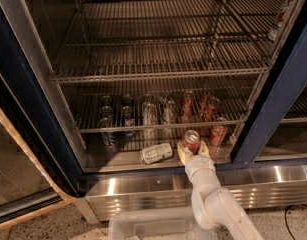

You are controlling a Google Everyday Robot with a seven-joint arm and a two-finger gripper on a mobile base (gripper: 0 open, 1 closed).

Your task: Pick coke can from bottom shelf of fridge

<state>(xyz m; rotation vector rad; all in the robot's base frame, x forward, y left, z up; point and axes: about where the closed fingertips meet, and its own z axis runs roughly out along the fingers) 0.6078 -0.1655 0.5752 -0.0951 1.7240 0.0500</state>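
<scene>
— Where's the coke can (pixel 191 139)?
— At the front of the fridge's (pixel 275 104) bottom shelf (pixel 118 160), clasped between the gripper's (pixel 192 147) fingers (pixel 182 153).
— Any lettering readable?
— Too small to tell. A silver can (pixel 157 153) lies on its side just beside it.

Item: coke can (pixel 191 139), red with silver top, upright, at the front right of the bottom shelf (pixel 118 160), clasped at its sides by the tool (pixel 192 148); bottom shelf, grey wire rack behind a shiny steel strip; fridge (pixel 275 101), dark blue frame
</scene>
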